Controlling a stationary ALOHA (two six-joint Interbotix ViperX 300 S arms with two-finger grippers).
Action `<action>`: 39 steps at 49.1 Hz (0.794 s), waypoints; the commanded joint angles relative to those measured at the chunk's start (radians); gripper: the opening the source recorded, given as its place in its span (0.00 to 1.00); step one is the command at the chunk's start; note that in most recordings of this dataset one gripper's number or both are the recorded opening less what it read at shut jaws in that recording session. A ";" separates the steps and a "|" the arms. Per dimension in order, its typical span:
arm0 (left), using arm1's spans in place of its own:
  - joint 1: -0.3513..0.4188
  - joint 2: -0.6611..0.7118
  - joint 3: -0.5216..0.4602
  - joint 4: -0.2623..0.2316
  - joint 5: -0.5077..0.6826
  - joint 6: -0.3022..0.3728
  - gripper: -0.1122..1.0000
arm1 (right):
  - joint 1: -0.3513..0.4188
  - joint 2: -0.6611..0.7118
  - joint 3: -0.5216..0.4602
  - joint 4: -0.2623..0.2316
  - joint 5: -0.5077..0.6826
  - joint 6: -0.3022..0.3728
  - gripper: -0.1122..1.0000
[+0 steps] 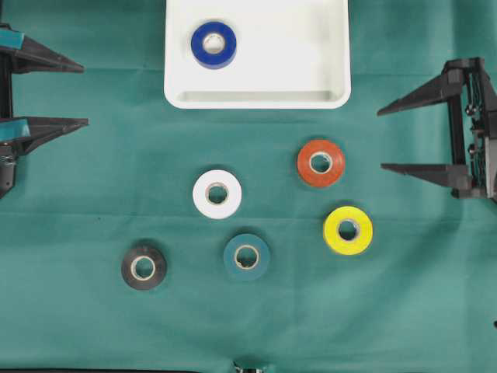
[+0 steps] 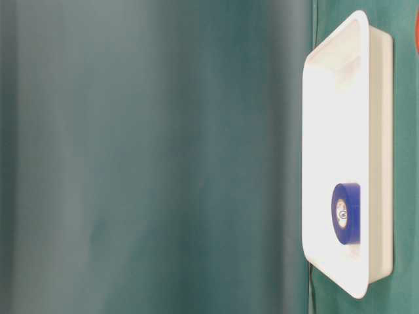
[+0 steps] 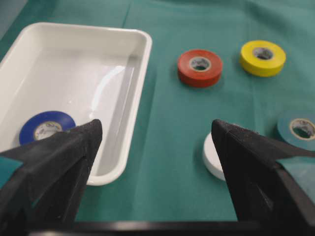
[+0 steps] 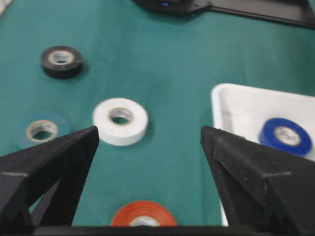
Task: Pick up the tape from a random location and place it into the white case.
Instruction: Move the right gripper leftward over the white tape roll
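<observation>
The white case (image 1: 334, 47) lies at the top middle of the green cloth, with a blue tape roll (image 1: 213, 44) flat in its left part. On the cloth lie a red tape roll (image 1: 321, 162), a white one (image 1: 217, 193), a yellow one (image 1: 348, 230), a teal one (image 1: 247, 256) and a black one (image 1: 144, 267). My left gripper (image 1: 84, 94) hovers at the left edge, open and empty. My right gripper (image 1: 380, 139) stands at the right edge, open and empty, with the red roll (image 4: 142, 220) nearest below it. The blue roll (image 3: 47, 126) shows beside the left fingers.
The case (image 2: 380, 150) and blue roll (image 2: 346, 213) also show in the table-level view, turned sideways against green cloth. A dark fitting (image 1: 248, 365) sits at the cloth's front edge.
</observation>
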 commanded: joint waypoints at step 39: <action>0.003 0.005 -0.014 -0.003 -0.011 -0.002 0.98 | 0.087 0.092 -0.077 0.005 -0.005 0.006 0.93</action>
